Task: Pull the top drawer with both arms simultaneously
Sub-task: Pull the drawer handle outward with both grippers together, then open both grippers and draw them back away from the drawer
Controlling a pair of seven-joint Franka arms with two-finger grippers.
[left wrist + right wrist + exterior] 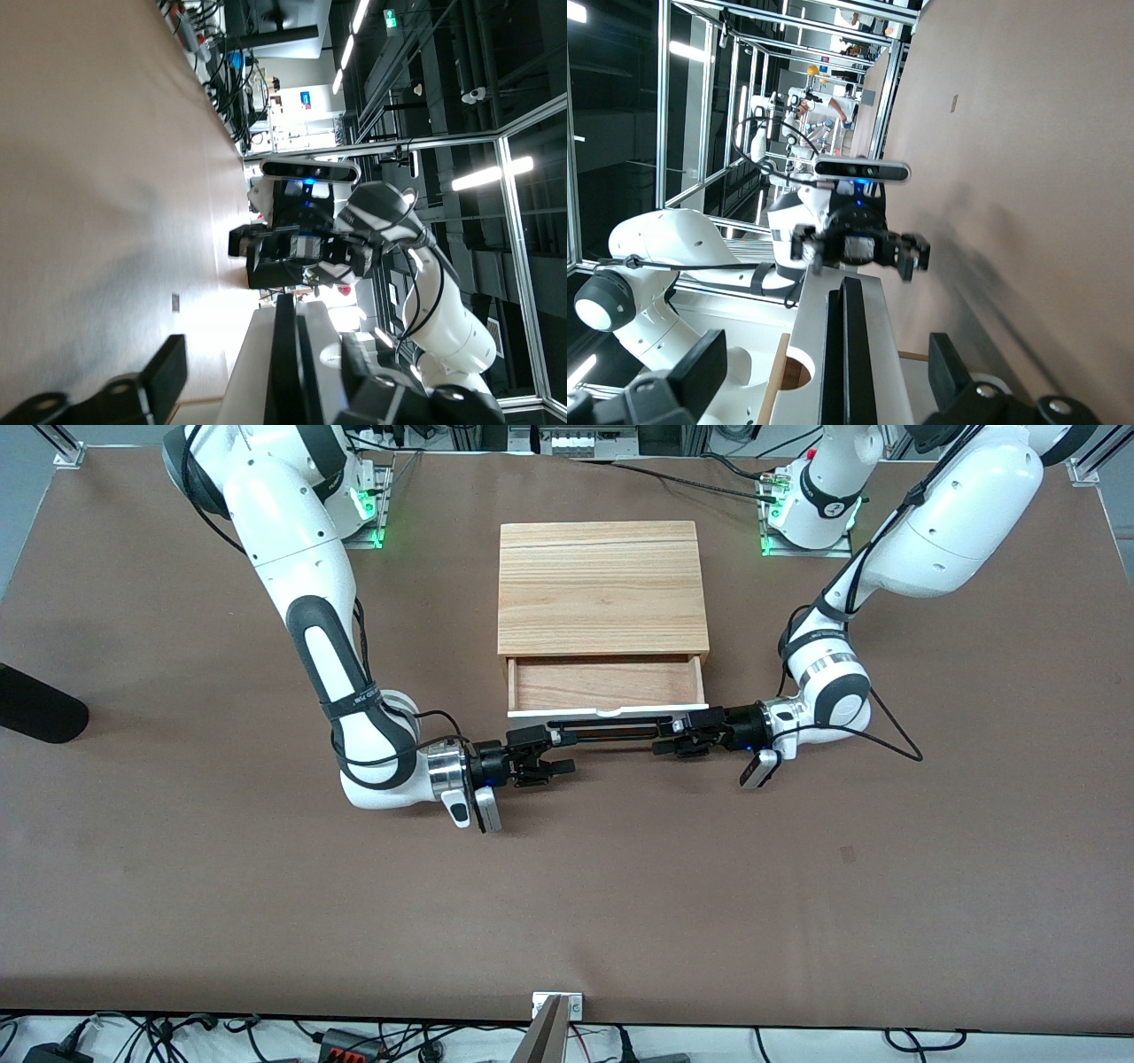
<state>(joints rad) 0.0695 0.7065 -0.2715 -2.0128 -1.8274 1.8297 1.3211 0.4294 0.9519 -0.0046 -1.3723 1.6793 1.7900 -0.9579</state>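
Top drawer (607, 684) pulled partway out of the cabinet (602, 587), left gripper (680, 739) and right gripper (542, 754) at either end of its black handle (608, 730). Both spread open, fingers straddling the bar. Notch (797, 374) in the panel edge visible from the right wrist.

robotics lab: aluminium frame (682, 133), 2 arms (310, 602), cables (354, 1036).

Left gripper (252, 390) jaws spread astride black bar handle (285, 363), right gripper (292, 257) apparently at its end
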